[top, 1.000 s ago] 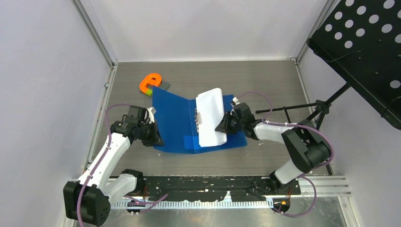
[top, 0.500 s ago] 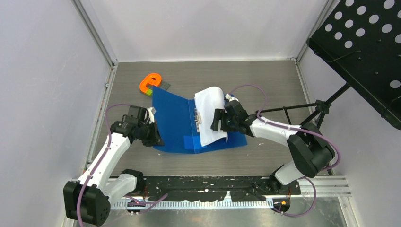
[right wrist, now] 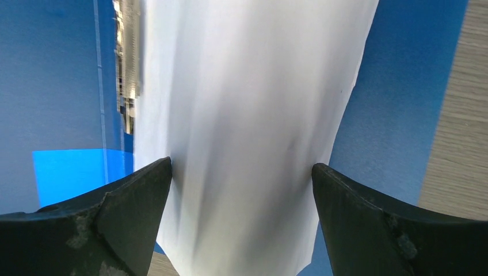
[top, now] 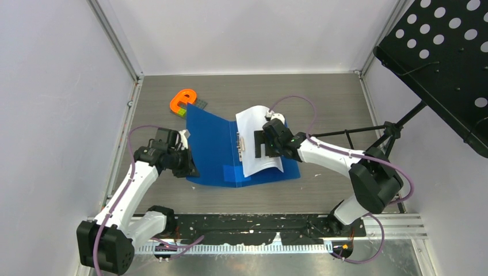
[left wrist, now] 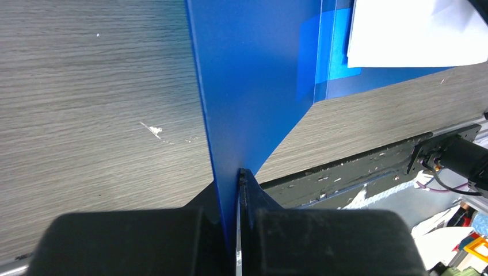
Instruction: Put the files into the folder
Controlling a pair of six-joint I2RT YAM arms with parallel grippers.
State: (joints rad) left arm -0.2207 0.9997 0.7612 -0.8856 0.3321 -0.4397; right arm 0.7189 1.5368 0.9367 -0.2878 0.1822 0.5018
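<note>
Top view: the folder (top: pixel 210 146) is seen lying open on the grey table (top: pixel 328 98), with the outer edge of its left cover taken by the left gripper (top: pixel 185 164). The files (top: pixel 253 123) are laid on the folder's right half, just beside the spine, and are bowed upward rather than flat. The right gripper (top: pixel 262 144) is held over them. An orange piece (top: pixel 183 100) is noted near the folder's far-left corner. Left wrist view: the blue cover is seen clamped edge-on between fully closed fingers, with wood-grain table on both sides. Right wrist view: the fingers are spread wide, one on either side of the white sheets, and nothing is pinched. The metal clip (right wrist: pixel 129 57) is seen along the sheets' left edge.
</note>
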